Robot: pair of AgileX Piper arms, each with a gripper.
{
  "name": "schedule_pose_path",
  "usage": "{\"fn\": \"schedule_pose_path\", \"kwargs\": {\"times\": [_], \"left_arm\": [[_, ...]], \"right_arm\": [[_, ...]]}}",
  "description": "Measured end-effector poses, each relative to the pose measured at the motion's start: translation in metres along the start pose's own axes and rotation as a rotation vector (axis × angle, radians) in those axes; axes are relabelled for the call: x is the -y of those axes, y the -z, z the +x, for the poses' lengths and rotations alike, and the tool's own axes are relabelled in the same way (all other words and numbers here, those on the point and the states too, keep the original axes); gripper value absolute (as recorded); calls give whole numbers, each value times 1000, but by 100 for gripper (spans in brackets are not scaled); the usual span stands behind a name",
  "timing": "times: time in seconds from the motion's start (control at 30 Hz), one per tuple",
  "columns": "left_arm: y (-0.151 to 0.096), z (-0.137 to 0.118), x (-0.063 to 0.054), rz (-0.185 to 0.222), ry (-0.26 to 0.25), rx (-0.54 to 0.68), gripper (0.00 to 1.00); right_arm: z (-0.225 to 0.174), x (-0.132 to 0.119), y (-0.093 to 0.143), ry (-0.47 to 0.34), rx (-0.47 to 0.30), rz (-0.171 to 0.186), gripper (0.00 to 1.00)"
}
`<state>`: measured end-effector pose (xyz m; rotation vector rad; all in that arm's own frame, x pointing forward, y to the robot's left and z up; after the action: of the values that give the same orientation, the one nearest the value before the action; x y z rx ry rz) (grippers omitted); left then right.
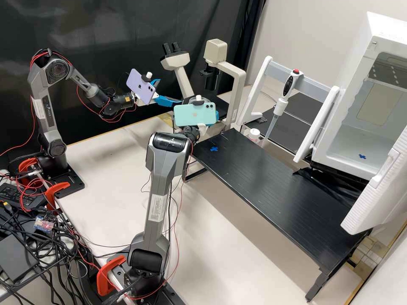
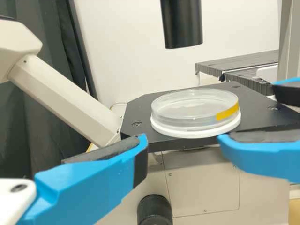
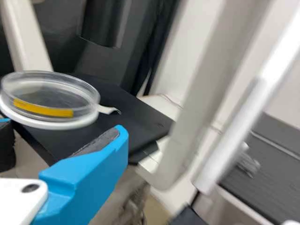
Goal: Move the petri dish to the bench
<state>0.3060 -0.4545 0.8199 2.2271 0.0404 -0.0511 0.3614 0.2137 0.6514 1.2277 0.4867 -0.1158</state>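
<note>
In the high view my left gripper [image 1: 168, 95] is at the microscope, blue fingers apart; my right gripper [image 1: 217, 115] is partly behind a mint phone. On the black microscope stage [image 2: 255, 105] lies the clear petri dish [image 2: 194, 107] with yellow tape, on a white round base. My left gripper [image 2: 183, 139] is open in front of it, without touching. The right wrist view has the petri dish [image 3: 49, 96] beyond the fingers of my right gripper [image 3: 63, 130], which stand apart with nothing between them. The black bench [image 1: 271, 190] is right of the right arm.
The microscope's pale arm [image 1: 239, 80] rises between the grippers and a white pipette stand [image 1: 313, 84]. A pipette [image 1: 282, 101] hangs there, near a small white-capped bottle [image 1: 254, 134]. An open white chamber [image 1: 360, 140] stands at the right. Blue marks lie on bench and chamber floor.
</note>
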Motion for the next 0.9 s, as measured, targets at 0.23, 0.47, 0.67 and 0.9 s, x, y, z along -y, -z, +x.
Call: {"fn": "schedule_pose_path", "kwargs": {"times": [0.23, 0.47, 0.67, 0.9], "left_arm": [[0, 0, 0, 0, 0, 0, 100], [0, 0, 0, 0, 0, 0, 100], [0, 0, 0, 0, 0, 0, 100], [0, 0, 0, 0, 0, 0, 100]], "right_arm": [[-13, -11, 2, -27, -7, 110, 100], [-39, -21, 25, -51, -76, 153, 100], [-56, -20, 54, -83, -175, 122, 100], [-54, -11, 80, -88, -211, 63, 100]]}}
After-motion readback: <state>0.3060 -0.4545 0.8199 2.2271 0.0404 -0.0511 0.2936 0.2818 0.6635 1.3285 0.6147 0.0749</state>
